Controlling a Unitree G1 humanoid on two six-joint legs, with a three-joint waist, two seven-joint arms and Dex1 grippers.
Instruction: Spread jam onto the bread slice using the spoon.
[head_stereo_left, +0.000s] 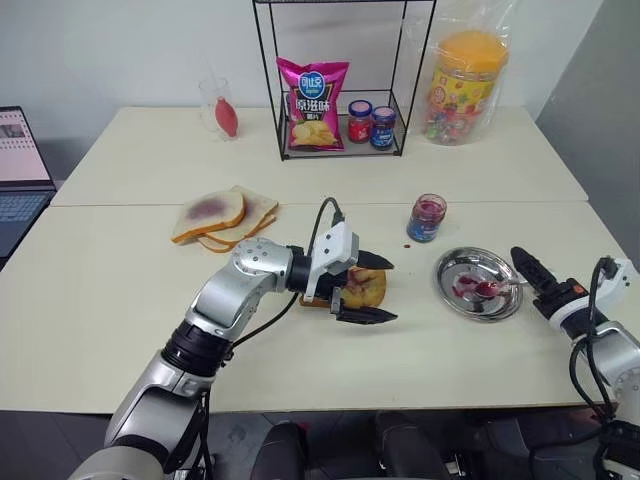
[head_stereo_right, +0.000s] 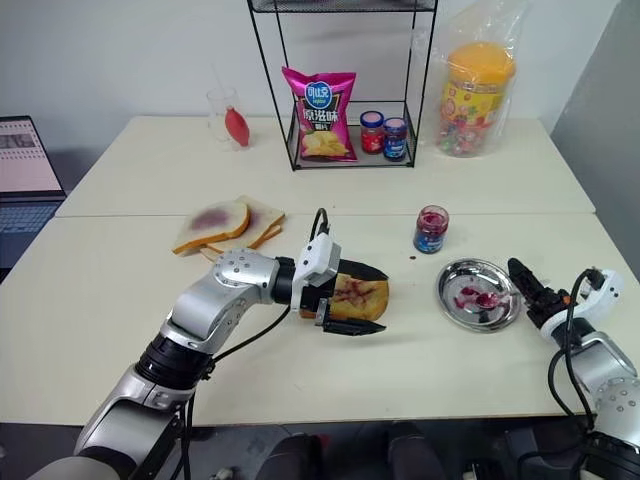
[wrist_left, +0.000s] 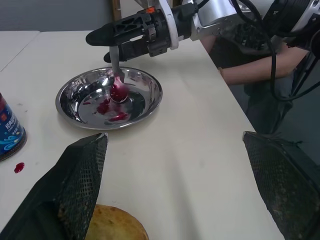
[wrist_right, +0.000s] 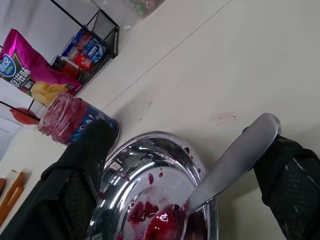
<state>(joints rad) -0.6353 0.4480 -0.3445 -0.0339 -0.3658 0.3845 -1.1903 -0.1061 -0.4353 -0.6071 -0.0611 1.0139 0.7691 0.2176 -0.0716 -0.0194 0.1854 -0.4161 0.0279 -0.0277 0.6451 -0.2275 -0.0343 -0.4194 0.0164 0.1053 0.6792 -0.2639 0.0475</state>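
- On the right side of the table, the spoon (wrist_left: 116, 80) lies with its red-smeared bowl in the steel dish (head_stereo_left: 450, 272) and its handle over the rim, between the spread jaws of the right gripper (head_stereo_left: 532, 272), which grips nothing.
- Spoon: light, rigid, slick metal. Grasp mid-handle, clear of the jam (wrist_left: 111, 104).
- Left gripper (head_stereo_left: 368, 289) stands wide above the bread slice (head_stereo_right: 357, 297) at table centre; contact cannot be confirmed.
- Bread slice: light, crumbly, easily dented; most of its surface is hidden.

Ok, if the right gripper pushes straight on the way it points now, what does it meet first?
Probably the spoon lying between the open fingers of the right gripper, then the rim of the steel dish; depth is uncertain.
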